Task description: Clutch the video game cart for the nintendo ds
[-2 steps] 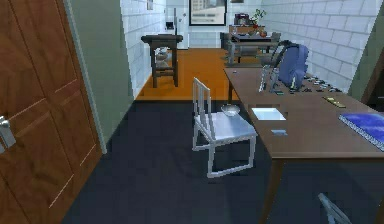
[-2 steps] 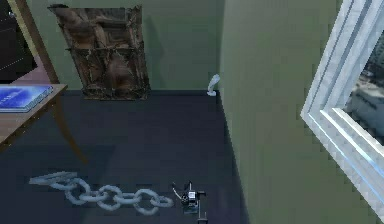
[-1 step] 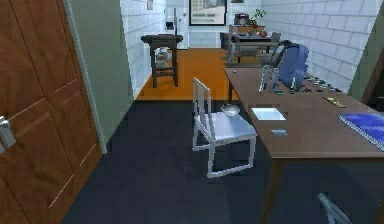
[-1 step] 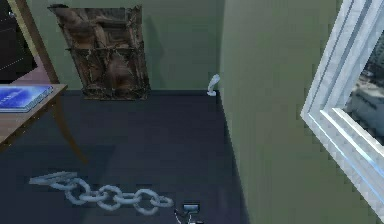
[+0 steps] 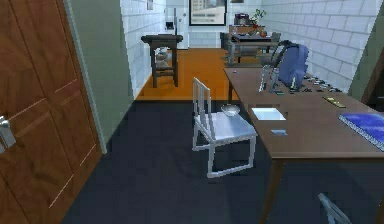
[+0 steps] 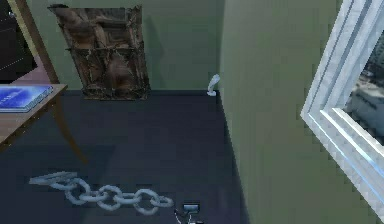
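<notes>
The gripper [image 6: 187, 211] showed as a small dark piece with a white mark at the arm side view's bottom edge, just right of a chain of pale links [image 6: 105, 194] that lay on the dark floor [image 6: 150, 140]. Its far end could not be made out, so whether it held anything could not be told. In the forward view a small flat grey-blue rectangle [image 5: 279, 132], too small to confirm as the game cart, lay on the brown table [image 5: 310, 140] just in front of a white sheet [image 5: 268, 114]. A blue book [image 5: 365, 126] lay toward the table's right end, its cover print too small to read. A white chair [image 5: 222, 128] stood beside the table's left edge.
</notes>
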